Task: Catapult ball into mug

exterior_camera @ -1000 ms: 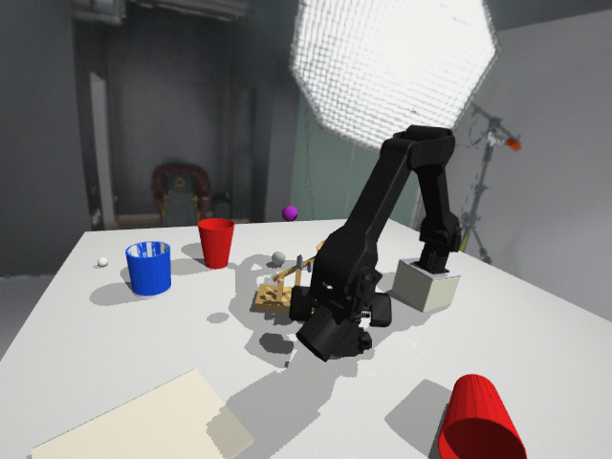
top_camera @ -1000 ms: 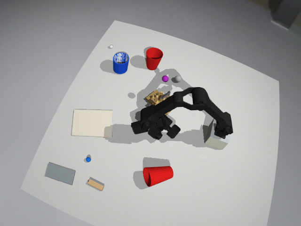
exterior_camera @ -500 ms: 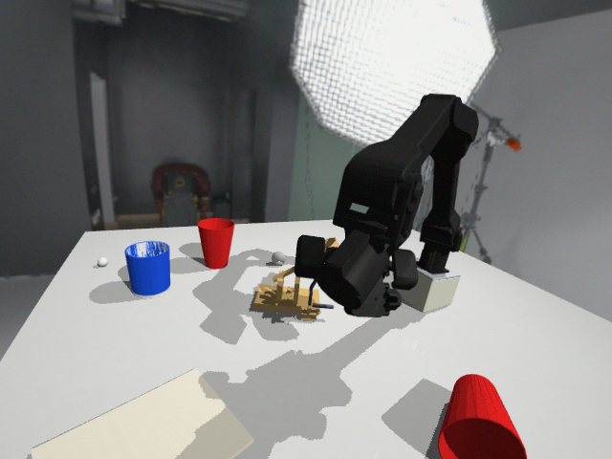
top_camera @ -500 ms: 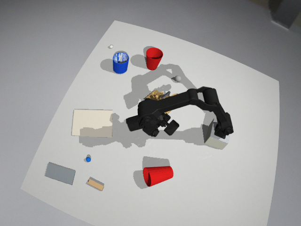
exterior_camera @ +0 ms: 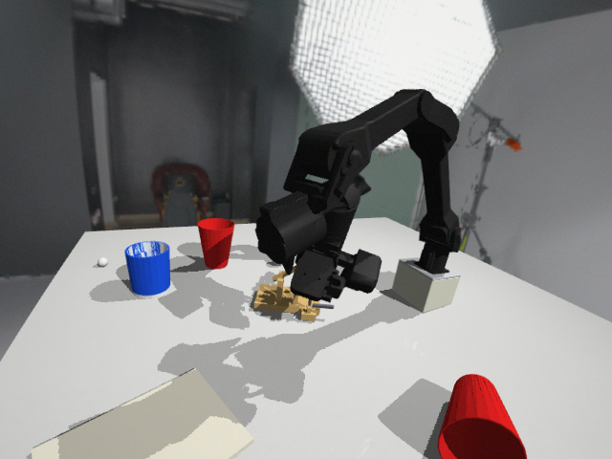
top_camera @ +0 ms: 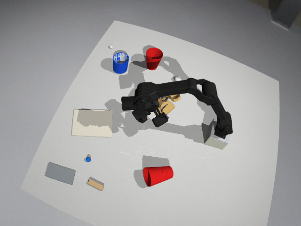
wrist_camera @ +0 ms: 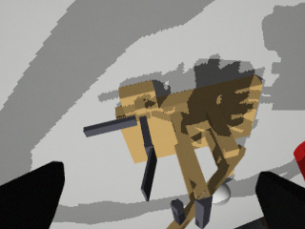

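The tan catapult (top_camera: pixel 167 107) (exterior_camera: pixel 264 301) (wrist_camera: pixel 164 140) stands on the table with dark pins on it. Its round cup (top_camera: pixel 175 98) shows just beyond the arm in the top view, and no ball is seen in it. My gripper (top_camera: pixel 151 117) (exterior_camera: pixel 340 273) (wrist_camera: pixel 164 177) is open and empty, above and near the catapult, with its fingers wide apart. The blue mug (top_camera: pixel 120 68) (exterior_camera: pixel 149 273) stands upright beyond the catapult. Its bottom is dark, and I cannot tell whether a ball lies inside. The ball to load is not identifiable in view.
A red cup (top_camera: pixel 152 61) (exterior_camera: pixel 216 247) stands near the mug; another red cup (top_camera: pixel 159 175) (exterior_camera: pixel 479 409) lies on its side. A pale sphere (top_camera: pixel 177 78) (wrist_camera: pixel 221 194) sits behind the catapult. A cream board (top_camera: pixel 93 131), blue ball (top_camera: pixel 88 159), grey plate (top_camera: pixel 60 173) and tan block (top_camera: pixel 95 184) lie farther off.
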